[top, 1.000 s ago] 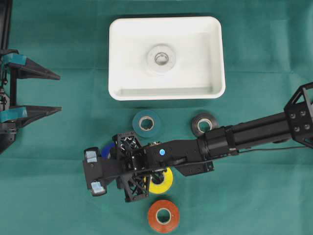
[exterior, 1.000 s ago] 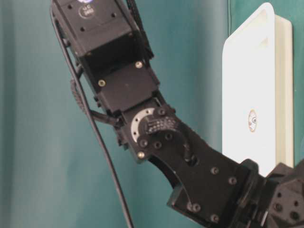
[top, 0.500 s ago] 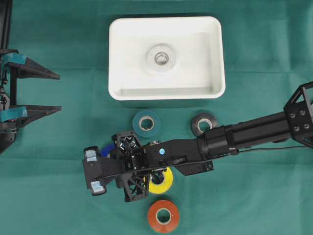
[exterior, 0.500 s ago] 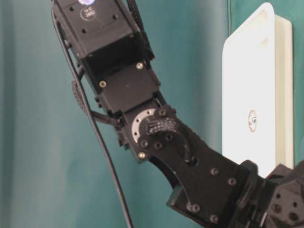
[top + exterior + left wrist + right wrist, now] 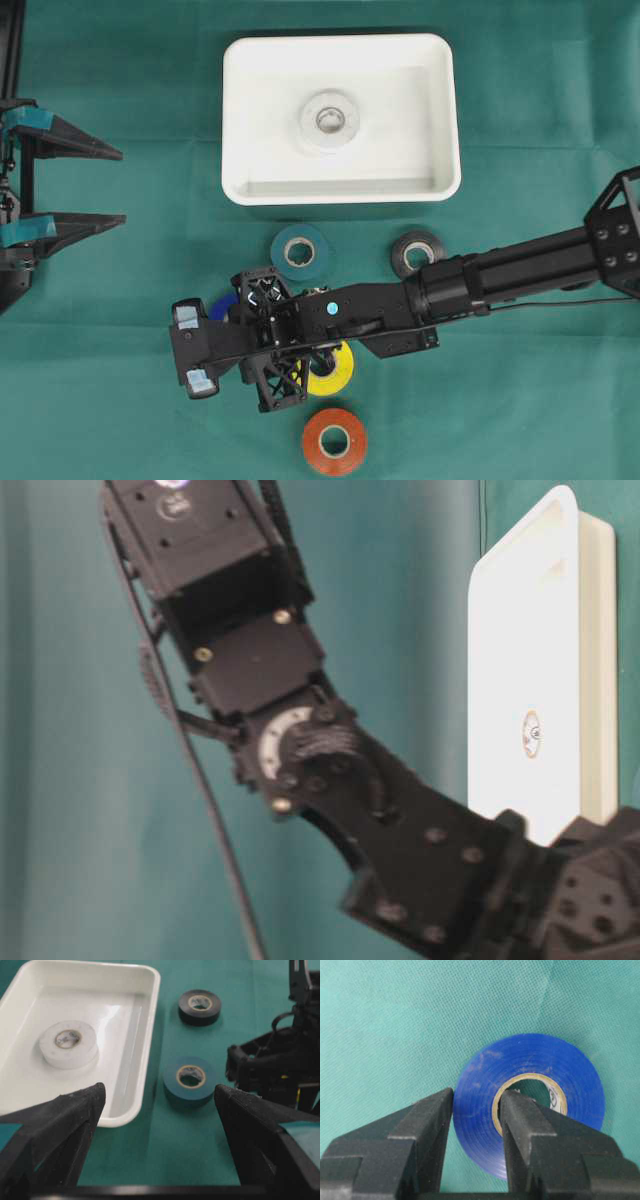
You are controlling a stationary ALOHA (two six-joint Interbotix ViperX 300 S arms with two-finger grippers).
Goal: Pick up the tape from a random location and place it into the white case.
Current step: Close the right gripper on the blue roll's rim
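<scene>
No readable text, label, brand, number or sign is showing in any view; small print is appearing only as blurred, illegible marks on the inner core of the blue tape roll (image 5: 530,1105) and on the housing of the right arm (image 5: 180,505).

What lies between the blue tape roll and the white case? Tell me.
In the overhead view, the teal tape roll lies on the green cloth between the blue tape roll and the white case.
</scene>
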